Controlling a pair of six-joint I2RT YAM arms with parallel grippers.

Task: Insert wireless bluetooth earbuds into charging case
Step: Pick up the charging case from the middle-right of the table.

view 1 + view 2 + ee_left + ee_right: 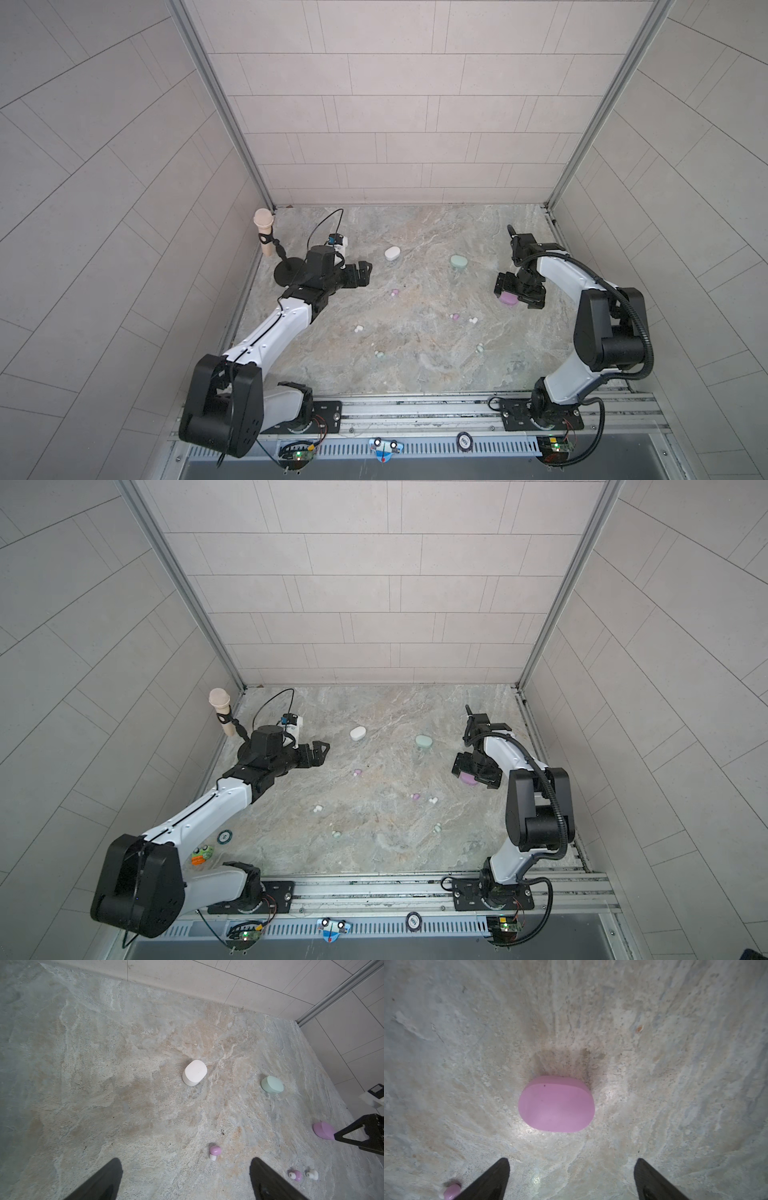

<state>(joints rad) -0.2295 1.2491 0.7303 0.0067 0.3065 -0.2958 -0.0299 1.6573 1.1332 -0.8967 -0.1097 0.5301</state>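
Three closed charging cases lie on the marble table: white (pixel 392 253), mint (pixel 458 262) and lilac (pixel 508 298). Several earbuds are scattered in front of them: lilac (pixel 394 293) (pixel 455 316), white (pixel 359 329) (pixel 473 320) and mint (pixel 379 354) (pixel 480 348). My left gripper (pixel 365 272) (pixel 185 1159) hangs open and empty, left of the white case, with a lilac earbud (pixel 214 1152) just ahead of its fingertips. Right above the lilac case (pixel 556 1105) hovers my right gripper (pixel 517 295) (pixel 572 1159), open, with the case beyond its fingertips and untouched.
A beige microphone (pixel 263 230) on a black stand (pixel 287 270) occupies the back left corner. Tiled walls close three sides. A metal rail (pixel 415 409) runs along the front edge.
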